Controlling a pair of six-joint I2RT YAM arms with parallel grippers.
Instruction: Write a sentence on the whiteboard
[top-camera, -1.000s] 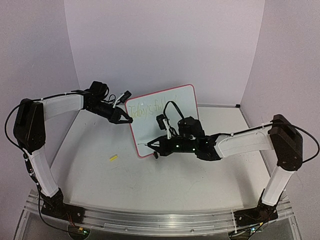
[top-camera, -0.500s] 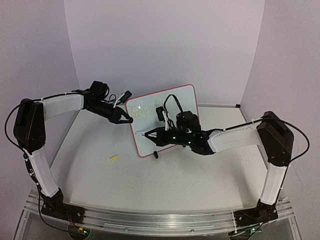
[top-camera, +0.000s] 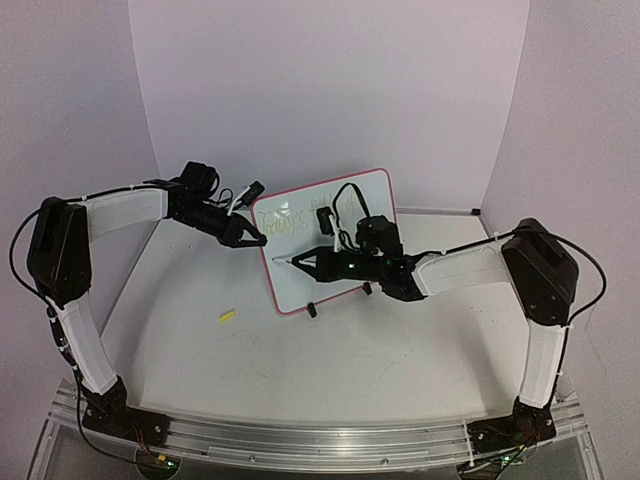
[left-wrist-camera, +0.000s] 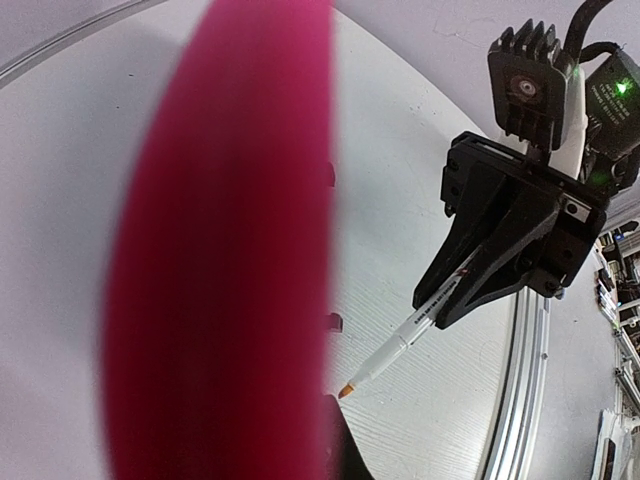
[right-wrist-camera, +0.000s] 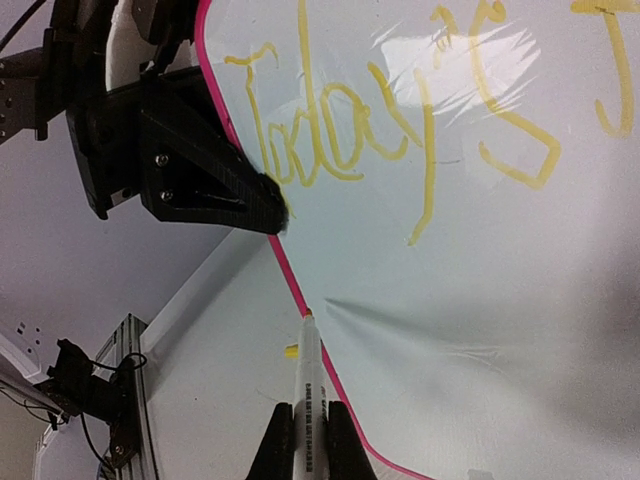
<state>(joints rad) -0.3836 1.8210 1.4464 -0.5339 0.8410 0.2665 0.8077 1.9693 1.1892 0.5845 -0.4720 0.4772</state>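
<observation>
The whiteboard (top-camera: 300, 290), white with a thin red frame, stands tilted at mid-table on black clip feet. Yellow cursive writing (top-camera: 285, 222) runs along its top; in the right wrist view the writing (right-wrist-camera: 340, 130) reads "Today's" and then goes out of frame. The board (right-wrist-camera: 480, 300) below it is blank. My left gripper (top-camera: 258, 240) is shut on the board's left edge, its black fingers (right-wrist-camera: 230, 195) beside the "T". My right gripper (top-camera: 318, 265) is shut on a white marker (right-wrist-camera: 312, 390), whose orange tip sits at the red left frame. I cannot tell if it touches.
A small yellow cap (top-camera: 227, 316) lies on the table left of the board, also in the right wrist view (right-wrist-camera: 291, 351). In the left wrist view the red frame (left-wrist-camera: 220, 250) is a close blur, with the right gripper (left-wrist-camera: 480, 290) and marker (left-wrist-camera: 400, 345) beyond it. Pale walls enclose the table.
My right gripper has carried the marker up from the board's lower left corner to its mid-left edge. The left arm and the board have not moved.
</observation>
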